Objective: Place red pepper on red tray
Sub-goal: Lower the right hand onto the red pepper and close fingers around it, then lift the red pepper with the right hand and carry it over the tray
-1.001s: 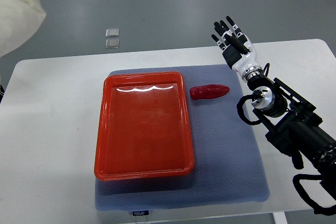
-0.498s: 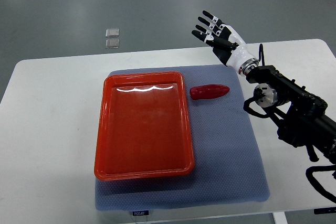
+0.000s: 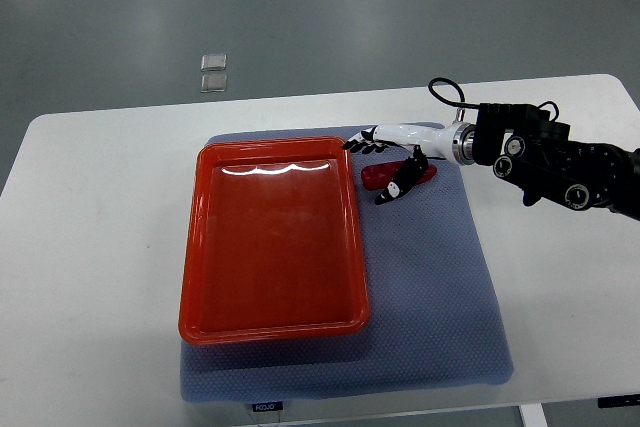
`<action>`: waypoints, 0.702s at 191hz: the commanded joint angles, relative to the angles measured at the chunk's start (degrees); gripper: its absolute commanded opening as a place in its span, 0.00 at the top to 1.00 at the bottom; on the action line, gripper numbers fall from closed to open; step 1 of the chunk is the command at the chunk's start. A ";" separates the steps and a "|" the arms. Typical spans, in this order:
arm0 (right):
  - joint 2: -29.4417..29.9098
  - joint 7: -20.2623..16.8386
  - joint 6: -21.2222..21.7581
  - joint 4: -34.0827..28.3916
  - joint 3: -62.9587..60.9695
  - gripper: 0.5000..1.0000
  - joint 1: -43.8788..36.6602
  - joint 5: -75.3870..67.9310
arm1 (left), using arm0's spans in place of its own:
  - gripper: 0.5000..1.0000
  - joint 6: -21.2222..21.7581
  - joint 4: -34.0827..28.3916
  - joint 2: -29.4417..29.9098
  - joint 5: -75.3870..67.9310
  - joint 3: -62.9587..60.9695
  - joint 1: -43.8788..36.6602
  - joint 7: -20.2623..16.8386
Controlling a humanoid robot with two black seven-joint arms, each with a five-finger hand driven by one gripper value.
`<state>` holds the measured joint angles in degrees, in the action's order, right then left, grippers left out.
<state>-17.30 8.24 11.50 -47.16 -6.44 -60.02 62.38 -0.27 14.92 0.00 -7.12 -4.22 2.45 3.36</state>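
My fingers (image 3: 362,143) spread wide over the red pepper (image 3: 385,177), holding nothing. It lies on the grey mat (image 3: 440,287), just beside the red tray (image 3: 270,247)'s right rim.

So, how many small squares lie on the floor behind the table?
2. Both small squares lie on the grey floor beyond the table's far edge, upper left: one farther away, the other right next to it, nearer the table. None seems hidden.
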 commanded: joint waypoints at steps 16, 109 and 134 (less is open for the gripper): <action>0.16 -2.97 -3.51 1.37 2.84 0.20 0.25 0.11 | 0.00 0.01 0.02 0.00 0.09 0.00 0.01 -0.02; 0.07 -4.11 -5.79 1.37 5.04 0.82 0.25 0.46 | 0.00 0.01 -0.07 0.00 0.09 -0.09 0.01 -0.02; 0.07 -4.11 -5.79 1.37 5.04 1.00 0.25 1.60 | 0.00 0.01 -0.07 0.00 0.09 -0.09 -0.08 -0.02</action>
<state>-17.23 4.14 5.76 -45.71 -1.41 -59.77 63.26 -0.28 14.85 0.00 -7.04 -4.31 2.40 3.33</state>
